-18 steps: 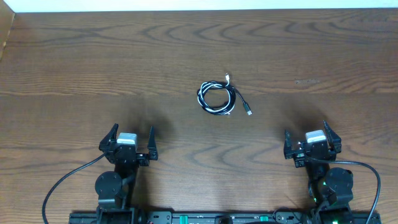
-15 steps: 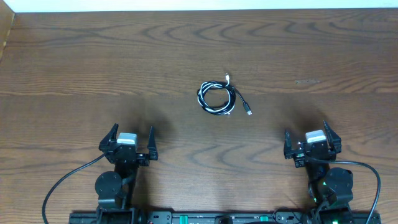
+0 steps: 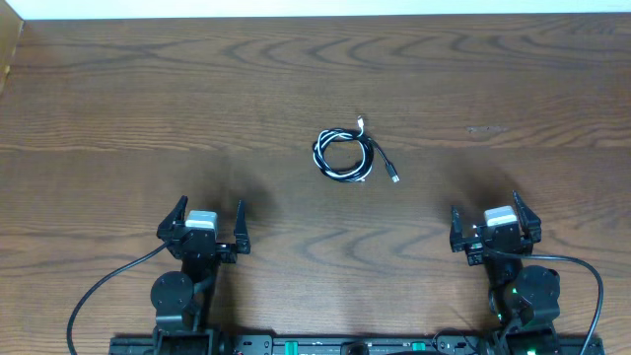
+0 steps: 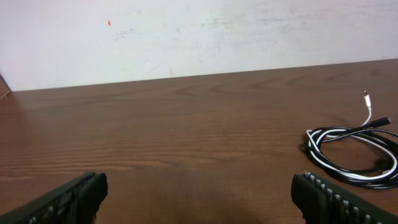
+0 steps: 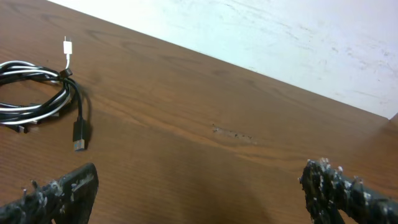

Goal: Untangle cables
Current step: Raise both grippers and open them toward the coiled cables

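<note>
Overhead: your cables [image 3: 345, 156] sit coiled mid-table [image 3: 148, 99], well apart from both arms. Left gripper [image 3: 210, 209] and right gripper [image 3: 485, 209] are spread wide, holding nothing.
Left wrist: coil [image 4: 348, 152] at far right.
Right wrist: coil [image 5: 37, 93] at far left, black and white strands probably interlooped, too small to confirm.

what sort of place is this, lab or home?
Probably a robotics lab bench: wooden table, plain white wall, left claw and right claw at one edge, cables set out mid-table.
</note>
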You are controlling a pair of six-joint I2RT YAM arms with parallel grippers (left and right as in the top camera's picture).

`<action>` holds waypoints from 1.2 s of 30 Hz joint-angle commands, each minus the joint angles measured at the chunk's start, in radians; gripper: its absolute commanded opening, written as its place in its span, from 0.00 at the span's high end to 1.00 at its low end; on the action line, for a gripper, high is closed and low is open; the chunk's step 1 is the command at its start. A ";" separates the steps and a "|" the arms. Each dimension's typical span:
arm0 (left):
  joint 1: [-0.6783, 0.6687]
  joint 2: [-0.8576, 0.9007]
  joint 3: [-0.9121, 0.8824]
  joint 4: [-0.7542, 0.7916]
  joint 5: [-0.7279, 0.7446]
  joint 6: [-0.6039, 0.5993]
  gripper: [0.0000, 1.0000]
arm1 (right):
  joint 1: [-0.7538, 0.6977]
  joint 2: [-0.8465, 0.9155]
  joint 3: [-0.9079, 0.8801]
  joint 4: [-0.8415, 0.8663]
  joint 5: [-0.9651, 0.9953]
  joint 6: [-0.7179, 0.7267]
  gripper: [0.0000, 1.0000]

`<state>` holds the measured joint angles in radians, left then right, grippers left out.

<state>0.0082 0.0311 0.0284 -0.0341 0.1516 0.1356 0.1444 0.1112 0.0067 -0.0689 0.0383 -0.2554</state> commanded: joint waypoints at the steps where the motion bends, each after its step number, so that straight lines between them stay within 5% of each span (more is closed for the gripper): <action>1: -0.004 0.004 -0.024 -0.022 0.019 0.013 0.01 | -0.006 0.000 0.000 -0.002 0.014 -0.012 0.01; 28: -0.004 0.004 -0.024 -0.022 0.019 0.013 0.01 | -0.006 0.000 0.000 0.010 0.011 -0.022 0.01; 36: -0.004 0.004 -0.024 0.008 0.095 -0.006 0.01 | -0.006 0.000 0.000 0.306 -0.837 0.162 0.01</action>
<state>0.0082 0.0322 0.0273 -0.0254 0.1680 0.1345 0.1440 0.1131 0.0067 0.2150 -0.3836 -0.1719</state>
